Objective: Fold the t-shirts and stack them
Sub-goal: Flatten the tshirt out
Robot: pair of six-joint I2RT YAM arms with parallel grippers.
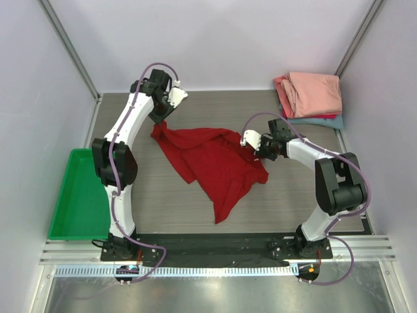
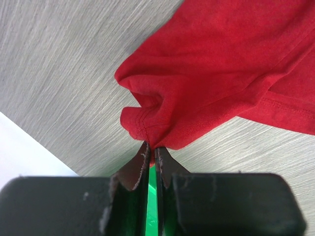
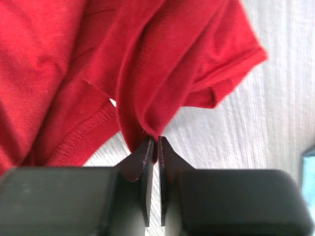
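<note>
A deep red t-shirt [image 1: 215, 163] lies crumpled and partly spread on the grey table, held up at two corners. My left gripper [image 1: 158, 122] is shut on its far left edge; the left wrist view shows the cloth [image 2: 206, 73] pinched between the jaws [image 2: 152, 150]. My right gripper [image 1: 251, 150] is shut on the shirt's right edge; the right wrist view shows a fold of red cloth [image 3: 147, 73] pinched at the jaws [image 3: 153, 142]. A stack of folded shirts [image 1: 311, 94], salmon-pink on top with red and teal beneath, sits at the far right corner.
A green plastic tray [image 1: 78, 195] sits on the table's near left corner. Light walls with metal posts enclose the table on three sides. A teal edge [image 3: 309, 162] shows at the right of the right wrist view.
</note>
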